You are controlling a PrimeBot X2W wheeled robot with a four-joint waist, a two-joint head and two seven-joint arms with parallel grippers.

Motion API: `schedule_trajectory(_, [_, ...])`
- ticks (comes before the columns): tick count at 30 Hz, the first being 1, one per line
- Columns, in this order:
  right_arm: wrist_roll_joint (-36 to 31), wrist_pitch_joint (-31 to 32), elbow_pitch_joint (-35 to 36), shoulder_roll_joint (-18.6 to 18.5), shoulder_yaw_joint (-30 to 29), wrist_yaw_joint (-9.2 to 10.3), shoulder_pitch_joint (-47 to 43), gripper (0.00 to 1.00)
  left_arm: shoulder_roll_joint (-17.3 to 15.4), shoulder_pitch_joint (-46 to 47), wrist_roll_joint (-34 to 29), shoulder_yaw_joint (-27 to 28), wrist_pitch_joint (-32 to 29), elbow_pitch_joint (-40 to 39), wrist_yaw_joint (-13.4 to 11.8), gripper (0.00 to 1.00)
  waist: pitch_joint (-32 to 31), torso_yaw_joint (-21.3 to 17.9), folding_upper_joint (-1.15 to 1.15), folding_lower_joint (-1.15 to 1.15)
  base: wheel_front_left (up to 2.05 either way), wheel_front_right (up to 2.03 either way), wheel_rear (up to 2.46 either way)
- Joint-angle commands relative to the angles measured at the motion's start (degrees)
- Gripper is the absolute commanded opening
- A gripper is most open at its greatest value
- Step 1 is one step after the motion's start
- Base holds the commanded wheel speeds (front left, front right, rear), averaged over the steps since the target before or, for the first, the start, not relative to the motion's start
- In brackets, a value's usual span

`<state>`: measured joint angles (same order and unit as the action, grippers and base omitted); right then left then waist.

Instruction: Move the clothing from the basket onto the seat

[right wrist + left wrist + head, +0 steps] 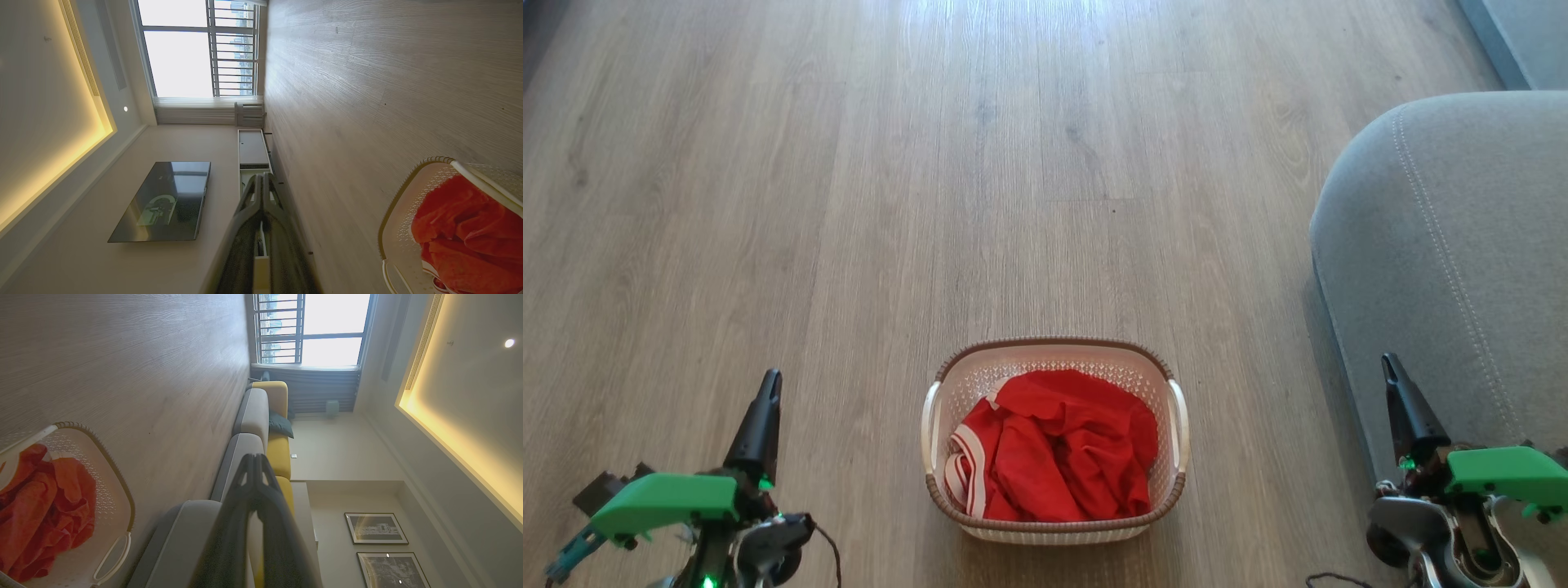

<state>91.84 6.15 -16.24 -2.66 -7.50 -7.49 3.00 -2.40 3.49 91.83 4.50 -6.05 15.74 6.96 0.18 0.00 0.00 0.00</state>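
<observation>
The cream-white basket with a brown rim stands on the wood floor, low in the middle of the head view. Bright red clothing with white striped trim lies crumpled inside it. The grey seat fills the right side, its rounded corner close to the basket. My left gripper is shut at the lower left, well left of the basket, holding nothing. My right gripper is shut at the lower right, in front of the seat's edge. The left wrist view shows the basket and clothing; the right wrist view shows the basket and clothing.
Bare wood floor stretches ahead and to the left of the basket. The left wrist view takes in a long grey and yellow sofa and a window. A wall-mounted TV and a low cabinet appear in the right wrist view.
</observation>
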Motion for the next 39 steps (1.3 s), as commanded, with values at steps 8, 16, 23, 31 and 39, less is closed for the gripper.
schedule_trajectory(8, [0.34, 0.32, 2.22, -0.21, 1.0, 0.0, 3.19, 0.0, -0.48, 2.69, 0.36, 2.0, -0.42, -1.71, 0.53, 0.0, 0.0, 0.0, 0.0, 0.0, 0.0, 0.0, 0.0])
schedule_trajectory(16, [0.34, 0.32, 2.22, -0.21, 1.0, 0.0, 3.19, 0.0, -0.48, 2.69, 0.36, 2.0, -0.42, -1.71, 0.53, 0.0, 0.0, 0.0, 0.0, 0.0, 0.0, 0.0, 0.0])
schedule_trajectory(23, [0.34, 0.32, 2.22, -0.21, 1.0, 0.0, 3.19, 0.0, -0.48, 2.69, 0.36, 2.0, -0.42, -1.71, 0.53, 0.0, 0.0, 0.0, 0.0, 0.0, 0.0, 0.0, 0.0])
schedule_trajectory(31, [0.34, 0.32, 2.22, -0.21, 1.0, 0.0, 3.19, 0.0, -0.48, 2.69, 0.36, 2.0, -0.42, -1.71, 0.53, 0.0, 0.0, 0.0, 0.0, 0.0, 0.0, 0.0, 0.0])
schedule_trajectory(39, [0.35, 0.32, 2.22, -0.21, 1.0, 0.0, 3.19, 0.0, -0.48, 2.69, 0.36, 2.0, -0.42, -1.71, 0.53, 0.0, 0.0, 0.0, 0.0, 0.0, 0.0, 0.0, 0.0])
